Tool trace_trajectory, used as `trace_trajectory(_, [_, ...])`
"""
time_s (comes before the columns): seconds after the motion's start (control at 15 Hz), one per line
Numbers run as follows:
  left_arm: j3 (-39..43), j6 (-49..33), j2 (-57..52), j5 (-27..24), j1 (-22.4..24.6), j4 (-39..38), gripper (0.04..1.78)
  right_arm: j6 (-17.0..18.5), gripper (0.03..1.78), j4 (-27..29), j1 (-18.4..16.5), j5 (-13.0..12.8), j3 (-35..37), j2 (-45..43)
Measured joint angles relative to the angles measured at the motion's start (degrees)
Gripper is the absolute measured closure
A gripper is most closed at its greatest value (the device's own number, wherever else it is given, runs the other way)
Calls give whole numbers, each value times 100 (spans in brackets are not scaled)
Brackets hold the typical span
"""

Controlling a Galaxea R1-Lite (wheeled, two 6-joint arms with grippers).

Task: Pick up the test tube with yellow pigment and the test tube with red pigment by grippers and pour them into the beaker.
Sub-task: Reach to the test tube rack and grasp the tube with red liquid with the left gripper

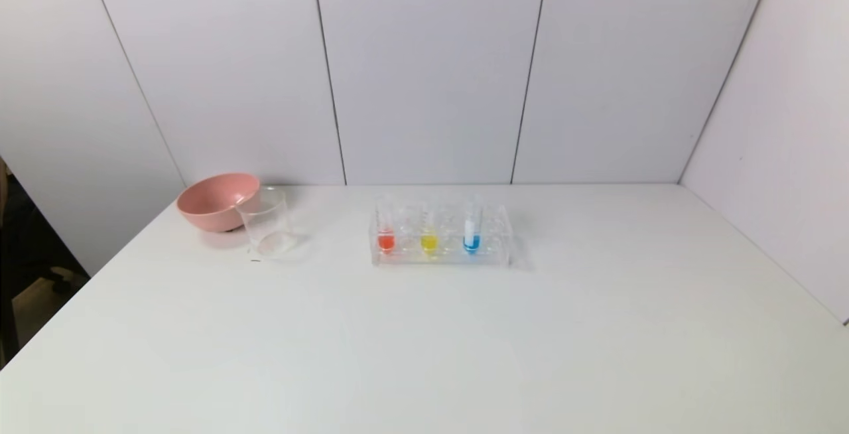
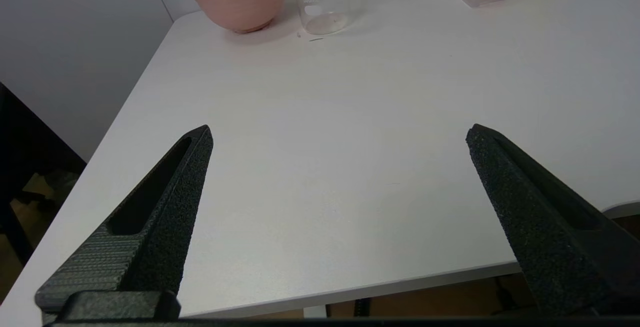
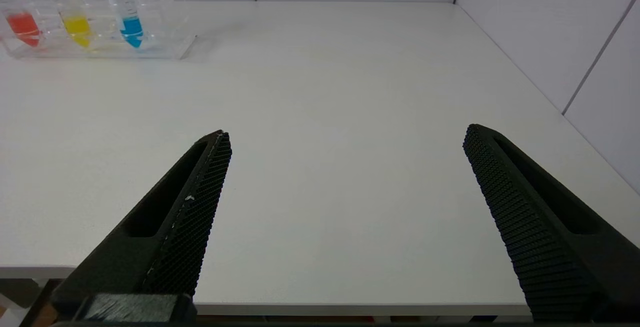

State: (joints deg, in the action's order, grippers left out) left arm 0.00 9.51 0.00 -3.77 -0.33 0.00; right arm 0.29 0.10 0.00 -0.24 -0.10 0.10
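White wall panels with thin dark seams close in behind and to the right of a smooth white desk (image 1: 424, 341). Toward the back middle of it stands a clear plastic tube rack (image 1: 441, 238) holding three slim clear tubes upright in a row: the test tube with red pigment (image 1: 385, 235) on my left, the test tube with yellow pigment (image 1: 429, 236) in the middle, and a tube of blue liquid (image 1: 471, 233) on my right. Well to the left of the rack sits the small clear straight-sided beaker (image 1: 266, 223), empty, just in front of a round pink bowl (image 1: 217, 200) at the desk's back left corner. My left gripper (image 2: 339, 134) hangs over the near left edge of the desk, fingers (image 2: 170, 207) spread wide apart and holding nothing. My right gripper (image 3: 345, 137) hangs over the near right edge, its fingers (image 3: 185, 217) likewise wide apart and empty. Neither arm shows in the head view.
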Motion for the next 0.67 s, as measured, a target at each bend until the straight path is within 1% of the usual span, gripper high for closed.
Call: trace_trajectory(0.67, [0, -102, 0, 5, -2, -2, 4, 0, 11, 0, 0, -2, 0, 0])
